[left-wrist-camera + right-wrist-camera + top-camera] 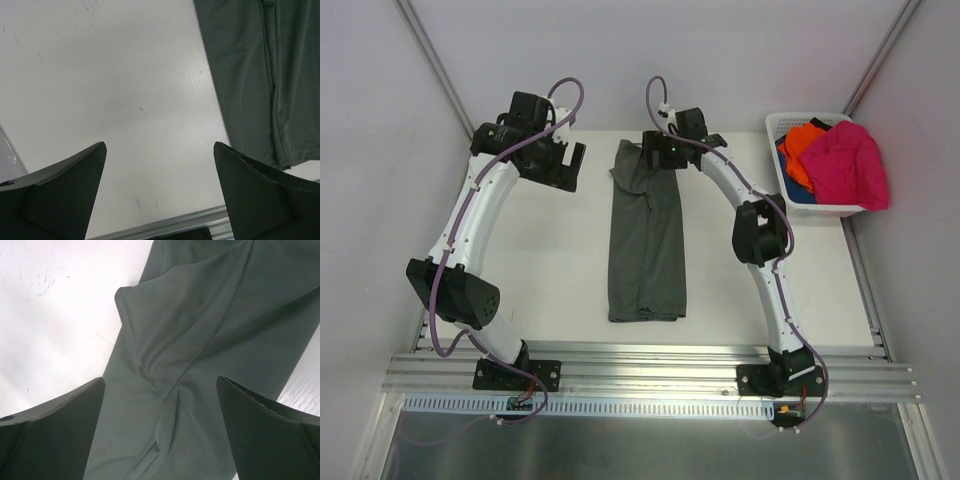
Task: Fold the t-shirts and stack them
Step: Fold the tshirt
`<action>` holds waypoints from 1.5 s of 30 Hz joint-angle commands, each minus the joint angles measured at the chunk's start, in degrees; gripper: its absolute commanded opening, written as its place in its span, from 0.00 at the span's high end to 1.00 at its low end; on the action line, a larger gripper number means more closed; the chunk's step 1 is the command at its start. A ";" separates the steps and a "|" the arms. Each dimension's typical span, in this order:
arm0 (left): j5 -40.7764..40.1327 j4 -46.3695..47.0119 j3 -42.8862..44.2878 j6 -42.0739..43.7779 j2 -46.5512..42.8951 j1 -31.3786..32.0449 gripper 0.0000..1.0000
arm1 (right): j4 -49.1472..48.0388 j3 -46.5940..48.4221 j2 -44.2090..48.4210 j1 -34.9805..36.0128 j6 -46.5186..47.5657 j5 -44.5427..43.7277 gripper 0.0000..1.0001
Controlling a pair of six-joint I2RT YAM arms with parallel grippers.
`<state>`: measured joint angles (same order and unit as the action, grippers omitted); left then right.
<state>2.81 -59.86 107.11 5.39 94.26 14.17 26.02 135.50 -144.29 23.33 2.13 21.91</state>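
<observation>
1. Grey-green t-shirt (646,240) lies folded into a long narrow strip at the middle of the white table (550,260), running from 12 to 6 o'clock.
2. Left gripper (160,150) hangs over bare table at about 10 o'clock from the strip's middle. Its fingers are spread wide with nothing between them, and the shirt's edge lies toward its 3 o'clock.
3. Right gripper (161,382) hangs over the strip's 12 o'clock end, fingers spread wide above rumpled cloth, gripping nothing.
4. White lattice basket (790,125) sits at the table's 2 o'clock corner, holding a magenta-pink t-shirt (850,165), an orange t-shirt (802,145) and a blue t-shirt (798,193).
</observation>
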 commanded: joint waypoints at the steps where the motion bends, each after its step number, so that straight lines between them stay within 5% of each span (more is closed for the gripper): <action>1: -0.52 -0.44 1.08 0.59 -1.27 1.03 0.10 | -0.01 0.82 -1.61 -1.62 -0.63 0.15 0.00; 45: 0.26 -0.79 2.05 0.06 0.31 1.03 0.10 | -0.97 6.17 -4.25 -5.41 3.40 -2.14 0.00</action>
<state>1.50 -59.90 107.68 6.55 94.74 15.03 26.44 136.81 -149.71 17.34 2.83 19.42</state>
